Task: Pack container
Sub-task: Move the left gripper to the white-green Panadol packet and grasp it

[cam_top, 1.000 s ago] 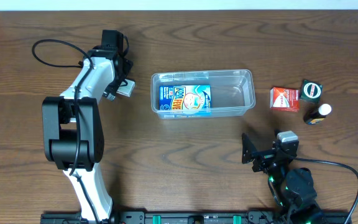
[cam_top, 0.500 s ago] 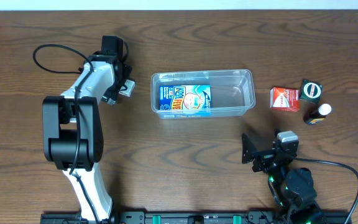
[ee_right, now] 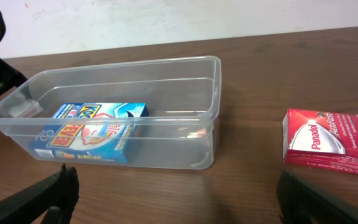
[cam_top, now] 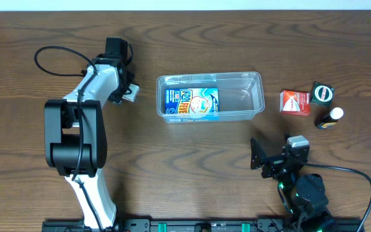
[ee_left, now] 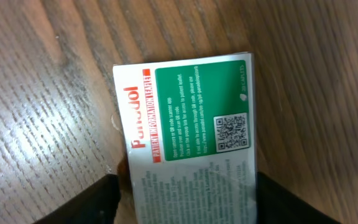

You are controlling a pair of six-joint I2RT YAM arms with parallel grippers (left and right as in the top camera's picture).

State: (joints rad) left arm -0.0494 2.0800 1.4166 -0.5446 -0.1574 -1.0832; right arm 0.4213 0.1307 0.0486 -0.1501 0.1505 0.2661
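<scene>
At the left of the surface (cam_top: pixel 192 167), our left jaws are still narrowing around the green Panadol box (ee_left: pixel 188 118), not yet grasping it; right jaws hang released. The container (cam_top: pixel 257 77), mid-surface, is its next stop, we judge.

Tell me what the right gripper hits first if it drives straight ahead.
Probably the near wall of the container, toward its right end, which lies dead ahead of the right gripper. The red Panadol box sits off to the right, outside that line.
</scene>
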